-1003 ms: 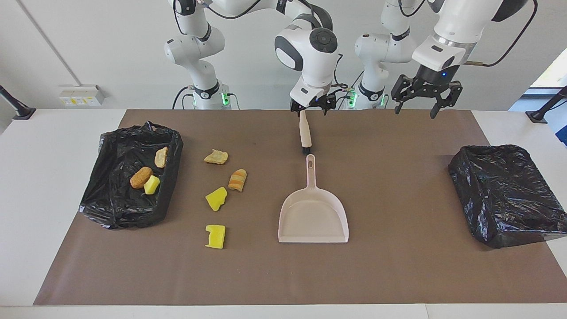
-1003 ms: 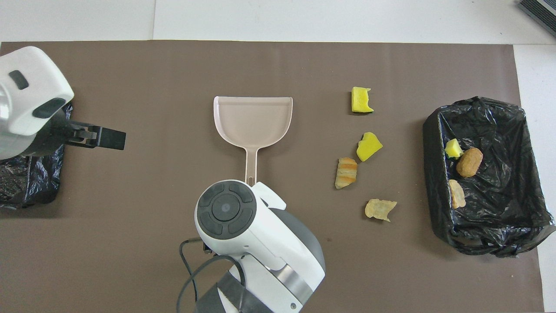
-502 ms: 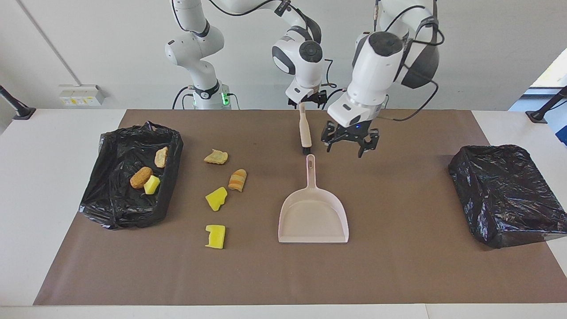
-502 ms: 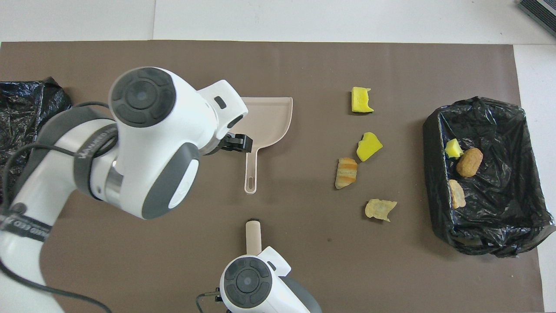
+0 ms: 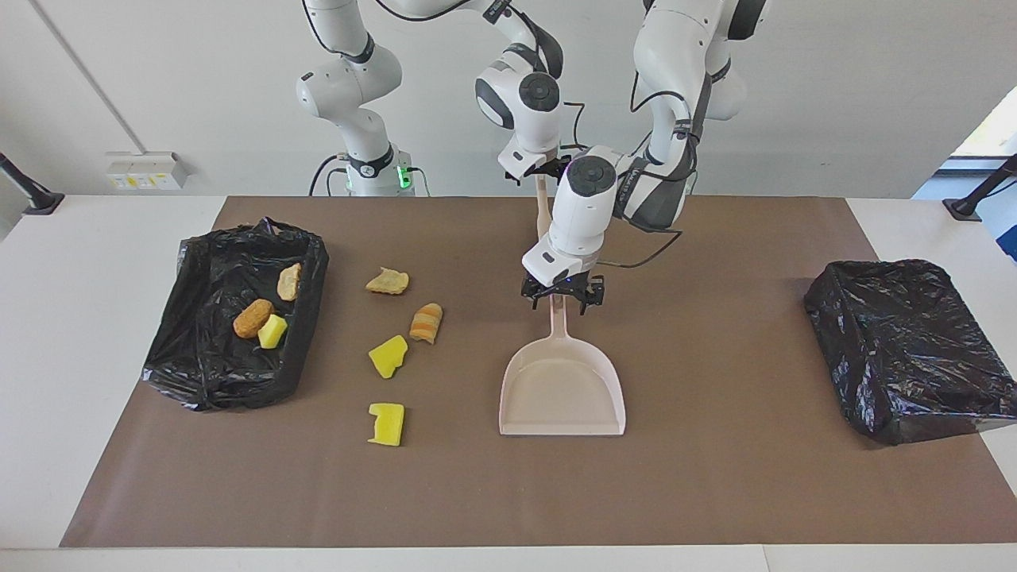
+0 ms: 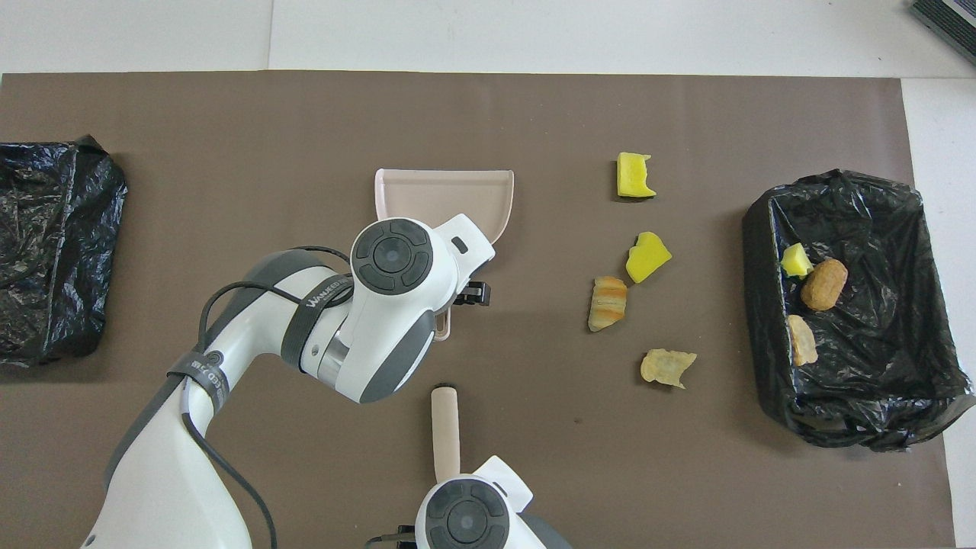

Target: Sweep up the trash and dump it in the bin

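L gripper (image 5: 562, 300) sits over the dustpan (image 5: 562, 389) handle, fingers astride it; bare mat either side. Brush (image 5: 543, 214) lies just robot-side of the fingers. Scraps (image 5: 388, 356) lie well off toward the R arm's end.

White table (image 5: 95, 334) with a brown mat (image 5: 715, 492) spread across it. Plain white wall (image 5: 159, 79) at the back, a socket box (image 5: 145, 170) mounted low on it. Bright daylight pours from a window (image 5: 989, 131) at the edge; black clamp mounts (image 5: 32, 195) sit at the table's corners.

Robotics lab: bare white walls, brown mat (image 5: 715, 477).
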`<state>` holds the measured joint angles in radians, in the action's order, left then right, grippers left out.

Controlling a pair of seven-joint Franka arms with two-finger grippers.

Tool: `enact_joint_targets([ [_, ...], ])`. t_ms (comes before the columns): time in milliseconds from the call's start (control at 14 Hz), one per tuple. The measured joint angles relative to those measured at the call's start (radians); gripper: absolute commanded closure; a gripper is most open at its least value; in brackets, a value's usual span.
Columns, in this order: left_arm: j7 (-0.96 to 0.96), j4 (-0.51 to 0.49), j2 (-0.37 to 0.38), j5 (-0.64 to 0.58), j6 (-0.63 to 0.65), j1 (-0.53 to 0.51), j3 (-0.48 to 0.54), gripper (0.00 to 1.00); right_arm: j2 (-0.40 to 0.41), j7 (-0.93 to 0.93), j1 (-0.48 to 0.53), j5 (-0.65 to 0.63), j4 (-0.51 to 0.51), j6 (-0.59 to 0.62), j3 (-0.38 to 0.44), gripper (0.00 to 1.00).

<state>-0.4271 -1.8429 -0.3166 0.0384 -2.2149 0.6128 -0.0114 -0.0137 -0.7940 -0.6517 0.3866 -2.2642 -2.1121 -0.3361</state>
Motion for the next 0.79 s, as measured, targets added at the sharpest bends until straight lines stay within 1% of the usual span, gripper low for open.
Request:
enact_joint_targets([
  [72, -0.001, -0.001, -0.003, 0.000, -0.009, 0.000, 0.003, 0.22, 0.000, 0.000, -0.017, 0.000, -0.022, -0.050, 0.000, 0.00],
  [143, -0.002, -0.001, -0.003, 0.000, -0.014, -0.001, 0.004, 0.26, 0.001, 0.000, -0.029, 0.002, -0.044, -0.089, -0.001, 0.00],
  [215, -0.002, -0.001, -0.003, 0.000, -0.019, -0.001, 0.004, 0.28, 0.001, 0.000, -0.036, 0.003, -0.062, -0.115, -0.001, 0.00],
  [287, -0.003, -0.001, -0.004, -0.001, -0.024, -0.001, 0.004, 0.33, 0.001, 0.000, -0.037, 0.004, -0.073, -0.125, -0.001, 0.00],
  [358, -0.003, -0.001, -0.007, -0.003, -0.028, -0.001, 0.004, 0.37, 0.001, 0.000, -0.037, 0.004, -0.079, -0.132, 0.000, 0.12],
  [430, -0.003, -0.001, -0.010, -0.008, -0.029, -0.001, 0.004, 0.39, 0.001, 0.001, -0.036, 0.004, -0.084, -0.144, 0.001, 0.38],
  [502, -0.003, -0.001, -0.013, -0.011, -0.029, 0.000, 0.003, 0.39, 0.001, 0.003, -0.036, 0.005, -0.087, -0.157, 0.002, 0.74],
  [573, -0.003, -0.002, -0.015, -0.012, -0.029, 0.000, 0.002, 0.47, 0.001, 0.006, -0.036, 0.005, -0.090, -0.172, 0.002, 0.99],
  [645, -0.003, -0.002, -0.016, -0.014, -0.029, 0.001, 0.002, 0.57, 0.001, 0.011, -0.036, 0.005, -0.092, -0.187, 0.002, 1.00],
  [717, -0.003, -0.002, -0.016, -0.023, -0.029, 0.003, 0.002, 0.69, 0.001, 0.013, -0.036, 0.005, -0.093, -0.202, 0.002, 1.00],
  [788, -0.002, -0.001, -0.016, -0.053, -0.030, 0.004, 0.002, 0.87, 0.001, 0.013, -0.036, 0.005, -0.096, -0.216, 0.002, 1.00],
])
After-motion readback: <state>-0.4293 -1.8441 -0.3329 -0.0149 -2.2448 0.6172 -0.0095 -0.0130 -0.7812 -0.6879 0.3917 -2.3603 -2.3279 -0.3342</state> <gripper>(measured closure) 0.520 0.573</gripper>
